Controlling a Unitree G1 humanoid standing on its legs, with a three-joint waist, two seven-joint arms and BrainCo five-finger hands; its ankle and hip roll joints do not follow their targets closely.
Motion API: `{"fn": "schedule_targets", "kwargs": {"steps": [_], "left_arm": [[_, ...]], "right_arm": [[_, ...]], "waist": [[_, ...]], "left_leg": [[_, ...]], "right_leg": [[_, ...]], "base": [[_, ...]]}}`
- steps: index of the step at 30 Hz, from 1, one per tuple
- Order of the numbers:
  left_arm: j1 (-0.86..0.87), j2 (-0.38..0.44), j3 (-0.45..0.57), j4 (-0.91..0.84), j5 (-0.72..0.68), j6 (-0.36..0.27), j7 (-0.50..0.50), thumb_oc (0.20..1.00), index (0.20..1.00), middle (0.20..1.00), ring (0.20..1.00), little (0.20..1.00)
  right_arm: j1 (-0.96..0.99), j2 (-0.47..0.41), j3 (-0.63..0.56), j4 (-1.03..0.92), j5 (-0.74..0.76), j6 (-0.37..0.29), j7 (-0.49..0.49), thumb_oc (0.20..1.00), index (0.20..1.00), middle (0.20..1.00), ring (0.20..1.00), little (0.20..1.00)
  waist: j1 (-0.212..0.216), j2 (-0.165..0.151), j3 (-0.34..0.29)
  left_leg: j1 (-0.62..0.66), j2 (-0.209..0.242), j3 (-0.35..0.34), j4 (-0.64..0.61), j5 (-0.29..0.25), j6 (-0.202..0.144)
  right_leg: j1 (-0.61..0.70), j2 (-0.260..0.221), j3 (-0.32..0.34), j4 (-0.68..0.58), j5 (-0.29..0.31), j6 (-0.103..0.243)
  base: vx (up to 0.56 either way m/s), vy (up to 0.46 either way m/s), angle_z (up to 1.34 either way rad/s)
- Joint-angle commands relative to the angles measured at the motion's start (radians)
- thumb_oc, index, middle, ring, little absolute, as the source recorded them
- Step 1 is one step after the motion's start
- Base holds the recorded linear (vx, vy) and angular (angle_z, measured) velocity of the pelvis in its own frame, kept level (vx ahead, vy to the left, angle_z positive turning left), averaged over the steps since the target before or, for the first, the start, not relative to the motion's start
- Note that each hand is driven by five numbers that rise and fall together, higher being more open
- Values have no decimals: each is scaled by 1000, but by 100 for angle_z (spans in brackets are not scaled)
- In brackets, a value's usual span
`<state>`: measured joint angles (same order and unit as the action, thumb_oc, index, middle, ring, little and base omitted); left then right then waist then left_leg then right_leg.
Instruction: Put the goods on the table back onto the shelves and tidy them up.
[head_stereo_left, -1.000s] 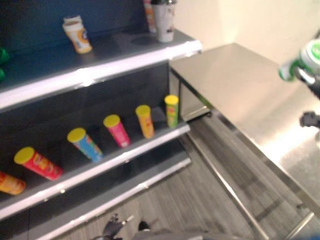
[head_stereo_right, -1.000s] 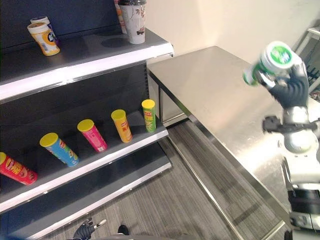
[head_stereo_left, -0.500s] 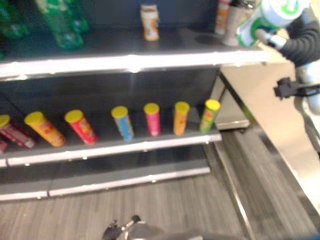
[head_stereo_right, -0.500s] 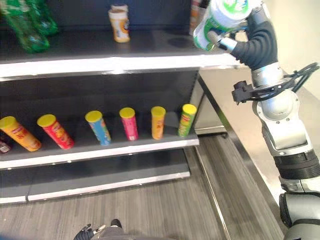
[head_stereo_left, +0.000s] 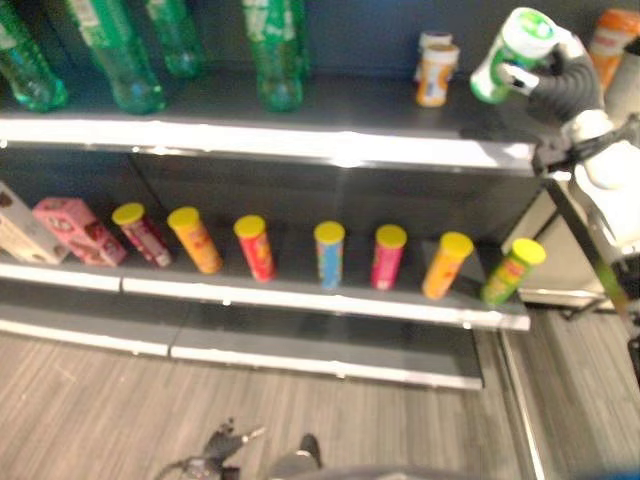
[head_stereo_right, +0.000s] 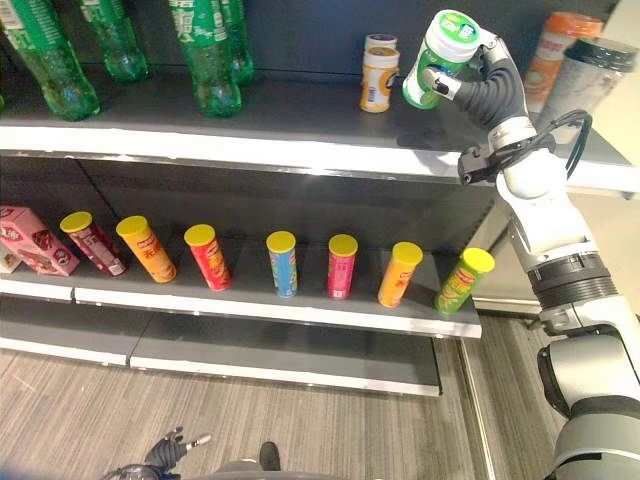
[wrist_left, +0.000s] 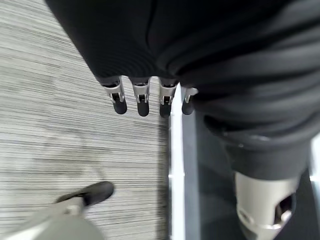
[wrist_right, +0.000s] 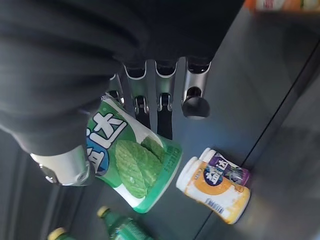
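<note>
Right eye view: right hand (head_stereo_right: 487, 80) fingers clamped on green canister (head_stereo_right: 440, 58), now raised from bench to top shelf (head_stereo_right: 300, 150), just beyond orange canister (head_stereo_right: 379, 78); placement pending.

The robot's right hand (head_stereo_right: 488, 82) was raised high on an outstretched arm, fingers and thumb curled round a green-and-white tub (head_stereo_right: 441, 58), while its left hand (wrist_left: 145, 97) hung low with fingers straight.

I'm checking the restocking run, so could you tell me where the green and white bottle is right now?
The green and white bottle is in the right hand, held tilted above the top shelf, just right of the orange and white bottle.
</note>
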<state>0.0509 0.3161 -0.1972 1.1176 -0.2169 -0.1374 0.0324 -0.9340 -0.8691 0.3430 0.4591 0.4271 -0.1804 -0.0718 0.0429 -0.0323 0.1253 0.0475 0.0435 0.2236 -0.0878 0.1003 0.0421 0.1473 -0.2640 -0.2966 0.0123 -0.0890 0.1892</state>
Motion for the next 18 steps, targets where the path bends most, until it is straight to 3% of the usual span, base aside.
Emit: {"fn": "schedule_targets", "kwargs": {"steps": [1, 9, 18], "left_arm": [[-14, 21, -16, 4, -27, -30, 0, 1000, 1000, 1000, 1000, 1000], [-3, -10, -16, 10, -27, -21, 2, 1000, 1000, 1000, 1000, 1000], [-9, -26, -7, 19, -13, -18, 11, 1000, 1000, 1000, 1000, 1000]], "right_arm": [[-184, -31, 51, 117, 70, 2, 6, 200, 200, 200, 200, 200], [-203, 30, 104, 133, 49, 22, 32, 200, 200, 200, 200, 200], [-171, 84, 158, 49, -30, 32, 53, 200, 200, 200, 200, 200]], "waist": [[37, -17, -30], [47, -46, -36], [36, -47, -27]], "left_leg": [[52, 97, 39, 37, -92, -162], [55, 127, 40, 53, -82, -184], [61, 139, 53, 70, -84, -192]], "right_leg": [[-16, 26, -22, -15, 39, -3], [51, 65, -71, -80, 35, -19], [69, 71, -80, -82, 24, -31]], "base": [[21, -71, 50], [40, -72, 13], [12, -14, 3]]}}
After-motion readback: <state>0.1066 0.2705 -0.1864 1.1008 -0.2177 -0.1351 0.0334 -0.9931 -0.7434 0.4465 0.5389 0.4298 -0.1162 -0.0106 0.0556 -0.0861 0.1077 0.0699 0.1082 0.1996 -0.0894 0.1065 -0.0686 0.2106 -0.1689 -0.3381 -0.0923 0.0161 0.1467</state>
